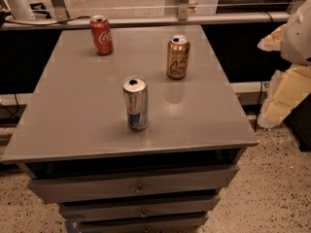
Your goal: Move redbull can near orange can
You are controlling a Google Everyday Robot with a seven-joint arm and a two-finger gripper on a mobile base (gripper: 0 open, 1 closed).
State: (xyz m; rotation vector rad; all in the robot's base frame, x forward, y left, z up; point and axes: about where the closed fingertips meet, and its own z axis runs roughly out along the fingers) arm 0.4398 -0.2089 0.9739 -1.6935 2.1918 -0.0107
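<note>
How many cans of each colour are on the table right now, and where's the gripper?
Silver-and-blue (redbull can): 1
Golden-orange (orange can): 1
Red (red can): 1
Total: 3 cans, all upright on the table.
The gripper is off the table's right side, touching no can.

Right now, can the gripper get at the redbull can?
Probably yes. The gripper sits off the table's right side; the redbull can stands upright near the front, well apart from the orange can and the Coca-Cola can, with nothing between it and the gripper.
</note>
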